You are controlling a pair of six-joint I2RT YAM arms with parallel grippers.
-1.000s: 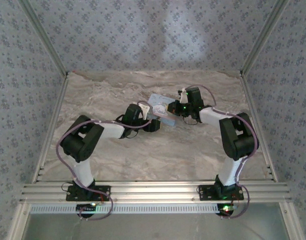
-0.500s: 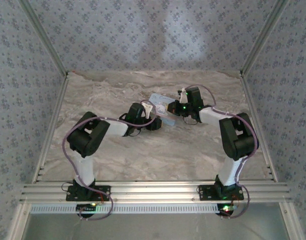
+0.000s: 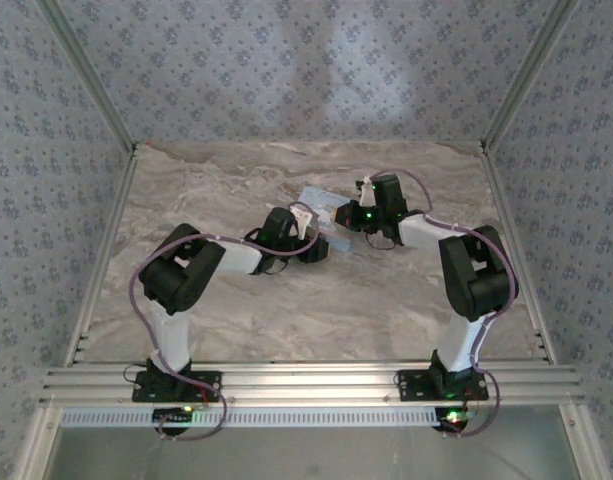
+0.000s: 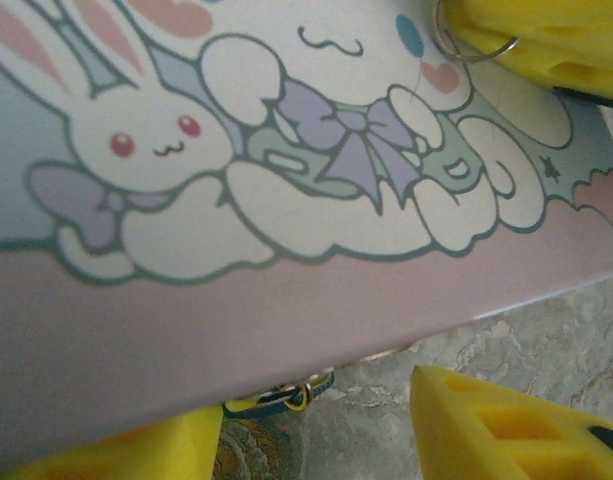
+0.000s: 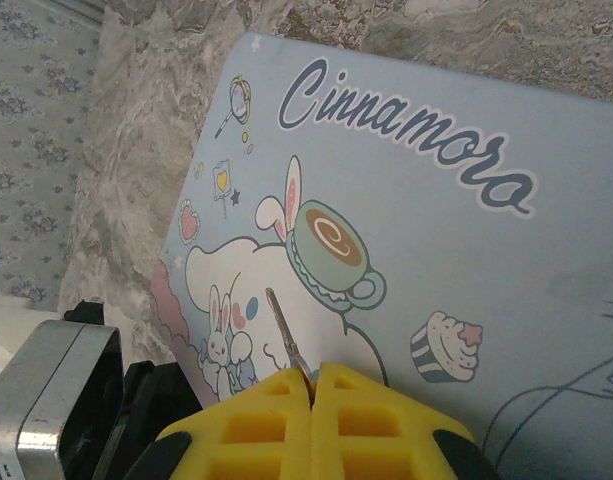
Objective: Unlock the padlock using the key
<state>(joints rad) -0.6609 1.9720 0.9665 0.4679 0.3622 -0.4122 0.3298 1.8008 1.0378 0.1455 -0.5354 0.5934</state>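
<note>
On marble table (image 3: 316,310), papered walls (image 3: 286,70) | left hand (image 3: 314,243) open | right hand (image 5: 313,385) pinches key (image 5: 283,335)

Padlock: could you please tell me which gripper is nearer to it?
Left. The left gripper, open, flanks the padlock peeking from under the tin; the right gripper, shut on the key, is across the tin from it.

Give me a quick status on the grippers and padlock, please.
Right gripper shut on key, over tin. Left gripper open at tin's edge. Padlock mostly hidden by tin.
</note>
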